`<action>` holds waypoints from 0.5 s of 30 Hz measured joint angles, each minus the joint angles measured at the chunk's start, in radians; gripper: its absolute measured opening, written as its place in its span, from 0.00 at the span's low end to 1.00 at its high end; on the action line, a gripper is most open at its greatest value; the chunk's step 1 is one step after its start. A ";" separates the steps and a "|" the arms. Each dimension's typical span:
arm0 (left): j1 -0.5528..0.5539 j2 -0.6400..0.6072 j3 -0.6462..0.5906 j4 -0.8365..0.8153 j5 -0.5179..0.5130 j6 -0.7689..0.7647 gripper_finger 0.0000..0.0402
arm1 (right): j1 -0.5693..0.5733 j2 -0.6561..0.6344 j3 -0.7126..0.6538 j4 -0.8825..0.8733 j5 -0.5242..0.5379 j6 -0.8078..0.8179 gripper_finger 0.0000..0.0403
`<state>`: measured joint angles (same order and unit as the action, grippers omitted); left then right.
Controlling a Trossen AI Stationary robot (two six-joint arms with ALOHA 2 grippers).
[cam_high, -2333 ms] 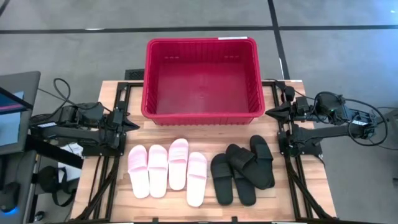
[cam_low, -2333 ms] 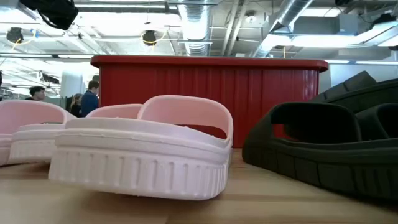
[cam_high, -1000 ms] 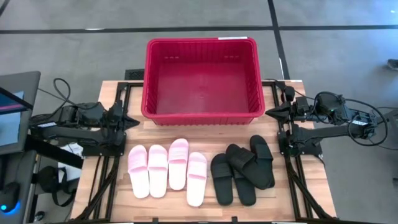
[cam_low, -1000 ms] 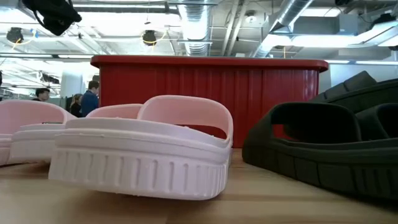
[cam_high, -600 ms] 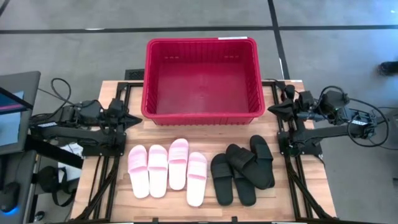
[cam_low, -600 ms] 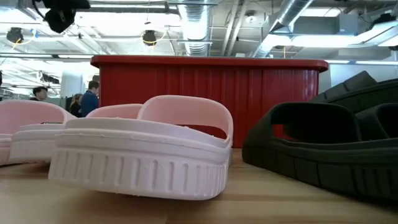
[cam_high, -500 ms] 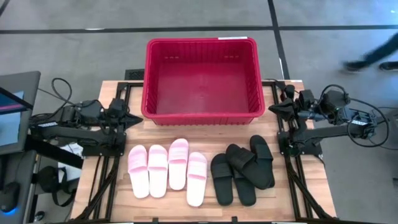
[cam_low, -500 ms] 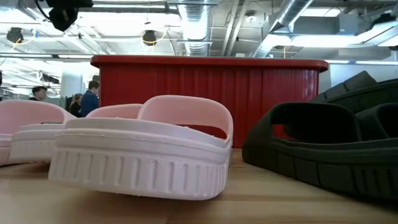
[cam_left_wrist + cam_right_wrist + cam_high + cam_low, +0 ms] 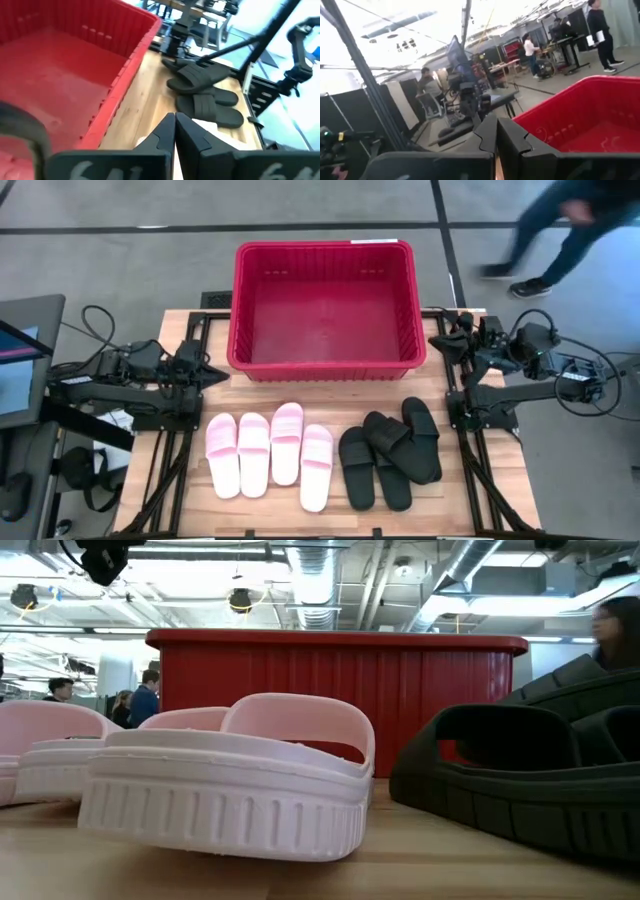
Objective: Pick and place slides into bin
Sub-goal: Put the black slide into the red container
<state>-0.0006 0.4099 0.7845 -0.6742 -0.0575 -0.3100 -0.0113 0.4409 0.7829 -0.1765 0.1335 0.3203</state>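
Observation:
Several pale pink slides (image 9: pixel 270 450) lie side by side on their soles at the table's near left. Several black slides (image 9: pixel 390 452) lie partly overlapping at the near right. The red bin (image 9: pixel 322 310) stands at the far middle with nothing in it. My left gripper (image 9: pixel 222 370) is shut, raised at the table's left edge beside the bin's near left corner, and touches nothing. My right gripper (image 9: pixel 437 346) is shut too, raised at the right edge by the bin's near right corner. The wrist views show both pairs of fingertips closed, the left gripper (image 9: pixel 174 125) and the right gripper (image 9: pixel 496 127).
Bare wooden tabletop (image 9: pixel 330 385) runs between the bin and the slides. Black frame rails (image 9: pixel 190 430) border both sides of the table. A person (image 9: pixel 560 225) walks on the floor beyond the far right corner. More people stand in the room behind (image 9: pixel 140 695).
Both grippers have tipped upward while staying shut at their table edges. The right one has also rolled about its own axis. The slides and the bin have not moved. A person has walked in past the far right corner.

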 joint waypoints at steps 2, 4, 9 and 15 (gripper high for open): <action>0.000 0.000 0.000 -0.006 -0.002 0.047 0.00 | 0.001 0.030 0.001 0.018 -0.002 -0.029 0.00; 0.000 0.000 0.000 -0.014 -0.013 0.091 0.00 | 0.007 0.072 -0.001 0.072 -0.013 -0.010 0.00; 0.000 0.004 0.000 0.050 0.013 -0.025 0.00 | 0.009 0.225 0.012 0.183 -0.098 -0.001 0.00; 0.000 0.029 0.000 0.112 0.223 -0.044 0.00 | 0.030 0.345 0.092 0.148 -0.136 -0.053 0.01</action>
<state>-0.0010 0.4386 0.7845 -0.5618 0.1653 -0.3540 0.0188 0.7862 0.8750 -0.0281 -0.0026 0.2673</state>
